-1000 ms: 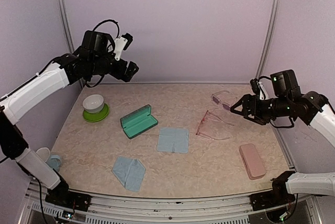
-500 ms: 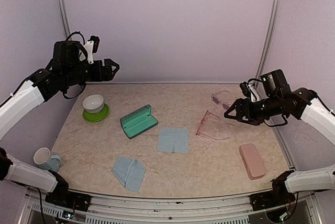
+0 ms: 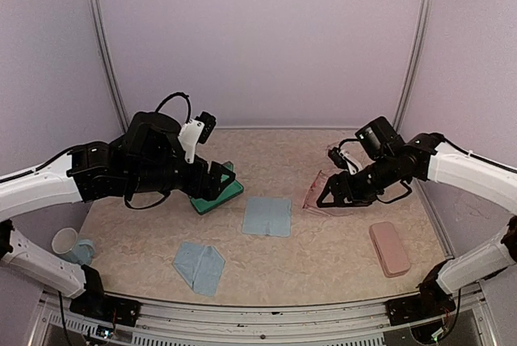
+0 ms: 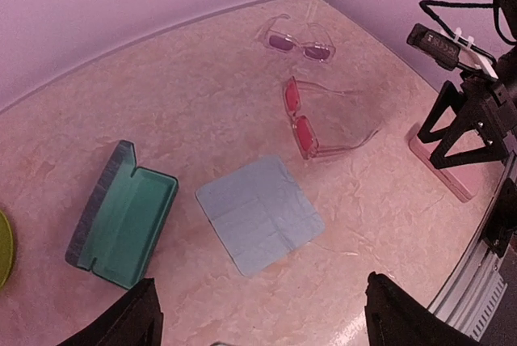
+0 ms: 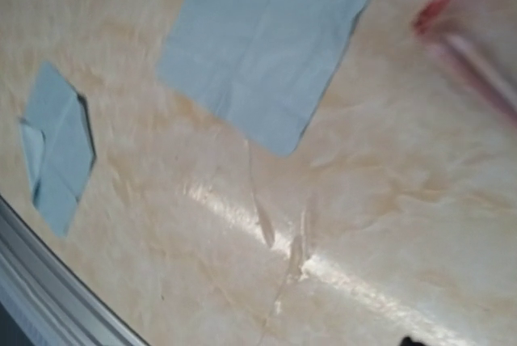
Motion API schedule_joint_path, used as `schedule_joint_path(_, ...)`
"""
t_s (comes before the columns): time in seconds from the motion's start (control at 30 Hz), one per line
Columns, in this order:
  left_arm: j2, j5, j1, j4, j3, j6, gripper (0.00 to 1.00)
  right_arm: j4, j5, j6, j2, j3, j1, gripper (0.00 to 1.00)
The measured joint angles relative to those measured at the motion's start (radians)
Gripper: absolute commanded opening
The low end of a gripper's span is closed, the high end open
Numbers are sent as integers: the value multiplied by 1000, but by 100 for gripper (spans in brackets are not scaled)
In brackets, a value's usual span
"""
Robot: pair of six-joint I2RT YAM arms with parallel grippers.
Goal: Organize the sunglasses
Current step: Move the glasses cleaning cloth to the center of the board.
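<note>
Pink-red translucent thin-framed sunglasses [image 4: 311,124] on beige counter [image 3: 323,257]; I see right end effector [image 3: 329,197] nearby, spread apart; left end effector [image 4: 260,281] also apart.

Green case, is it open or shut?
Open. The green case lies with its lid folded back, showing its empty teal inside.

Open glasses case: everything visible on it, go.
The case is a hard oblong clamshell lying open and empty on the table: teal lining, textured blue-grey shell, lid raised along one long edge. It sits apart from the light-blue cloth beside it; only the table touches it.
</note>
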Motion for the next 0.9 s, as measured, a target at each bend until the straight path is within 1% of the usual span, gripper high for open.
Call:
schedule_joint_path(0.13, 36, -12, -43, 1, -38, -68, 80, -5, 34, 2, 47, 17, 60, 68)
schedule_joint_path(0.33, 71, -12, -53, 1, -66, -184, 74, -21, 107, 42, 163, 69, 115, 58)
schedule_joint_path(0.53, 136, 16, -53, 10, -66, -291, 67, -30, 161, 118, 286, 129, 151, 54)
schedule_joint_path(0.73, 266, 45, -51, 6, -40, -375, 61, -31, 187, 186, 415, 193, 183, 49)
schedule_joint_path(0.83, 352, 61, -40, -9, -1, -405, 61, -31, 199, 207, 470, 235, 193, 45)
schedule_joint_path(0.9, 403, 75, -27, -26, 26, -416, 61, -31, 208, 216, 500, 259, 196, 44)
